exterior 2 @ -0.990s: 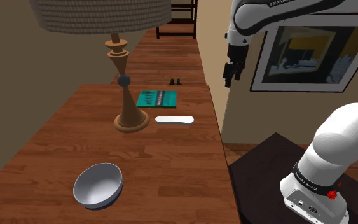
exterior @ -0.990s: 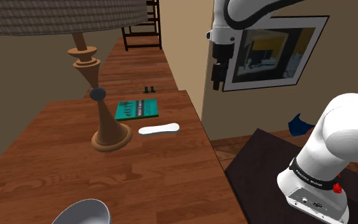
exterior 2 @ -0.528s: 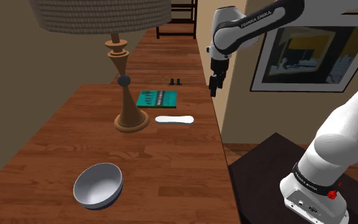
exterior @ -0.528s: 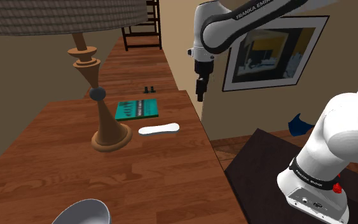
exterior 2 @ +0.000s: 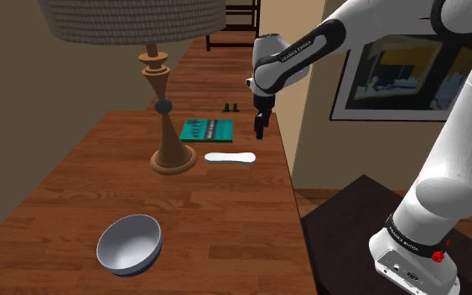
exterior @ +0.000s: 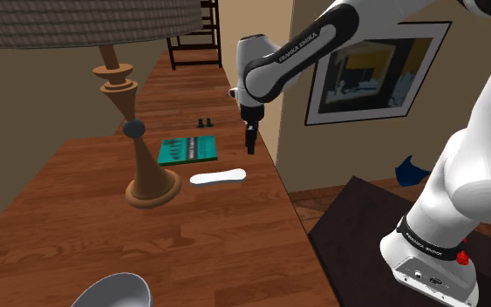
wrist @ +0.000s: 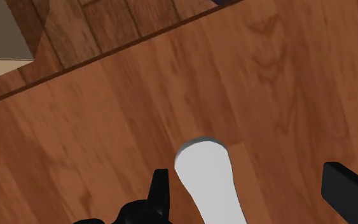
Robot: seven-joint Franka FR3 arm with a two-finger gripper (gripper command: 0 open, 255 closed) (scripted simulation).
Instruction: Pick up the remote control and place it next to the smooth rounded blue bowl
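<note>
Under hand (exterior: 250, 146) (fingers apart), white remote (exterior: 218, 178) lies long axis L-R, shoulder view.

The table (exterior: 235, 253) shows brown grained wood; the remote (wrist: 208, 178) is smooth matt white, the bowl (exterior 2: 129, 244) smooth grey, the lampshade (exterior 2: 133, 21) coarsely woven.

The white arm (exterior: 486, 109) is arched up from its base and over toward the shoulder view's left, its forearm is angled downward, and the black gripper (exterior: 250, 146) is pointed straight down with its fingers (wrist: 160, 191) held well apart.
</note>
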